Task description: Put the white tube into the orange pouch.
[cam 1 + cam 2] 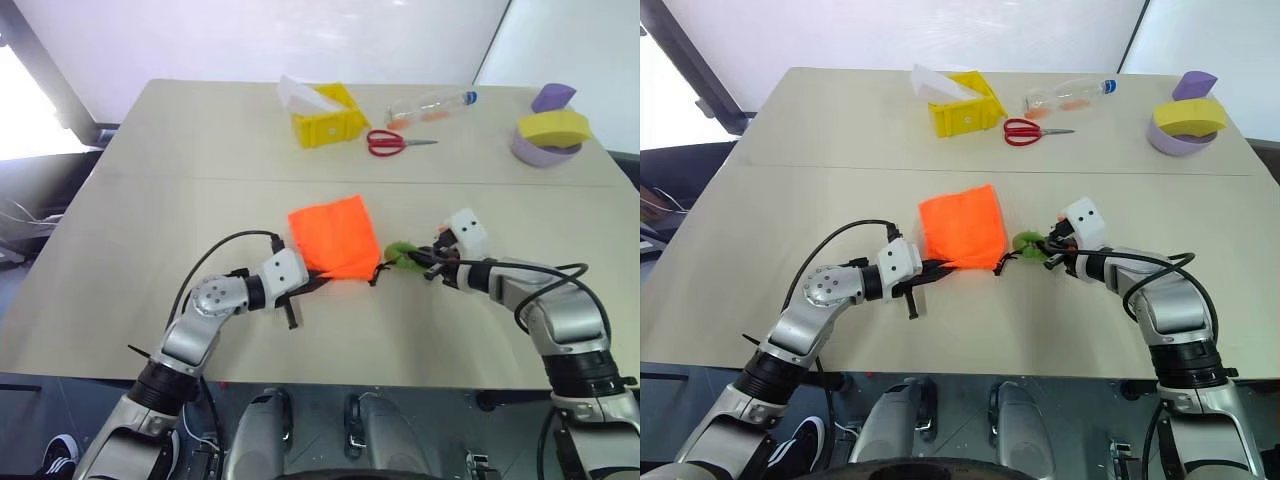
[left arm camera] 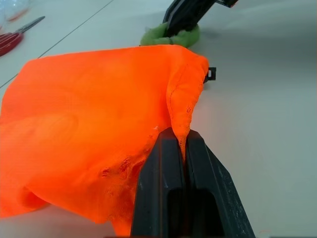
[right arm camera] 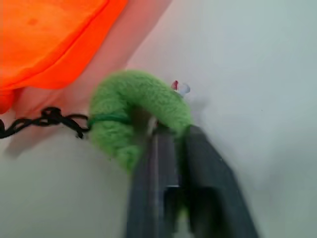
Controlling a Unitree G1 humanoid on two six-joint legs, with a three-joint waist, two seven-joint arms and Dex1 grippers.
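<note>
1. plainly, no brand, label or writing can be read on anything on the pale beige bench (image 1: 120, 250).
2. the bright orange soft fabric drawstring pouch (image 1: 334, 237) lies flat near the middle of the bench, roughly square, turned a little so one corner points toward the far edge.
3. a black cord (image 3: 47, 120) runs from the pouch's near right corner to a fuzzy green ring (image 3: 133, 111) that lies on the bench just beside the pouch.
4. the left end effector (image 2: 181, 148) has its two black fingers pressed together on a fold of the pouch's near edge, the fabric pinched up between them.
5. the right end effector (image 3: 179, 141) is closed on the green ring, its fingers clamped over the ring's near side.
6. what the pouch holds cannot be told; its cloth hides the inside.
7. at the far side of the bench stands a yellow plastic bin (image 1: 330, 118) with a white sheet-like item (image 1: 303, 95) sticking out of it; what that item is cannot be told.
8. to the right of the bin lie red-handled scissors (image 1: 392, 143), blades pointing right.
9. behind the scissors a clear plastic bottle with a blue cap (image 1: 430, 107) lies on its side, cap toward the right.
10. at the far right sits a pale purple round bowl (image 1: 545, 146) with a yellow sponge-like block (image 1: 553, 127) in it, and a purple wedge (image 1: 553, 97) lies just behind.
</note>
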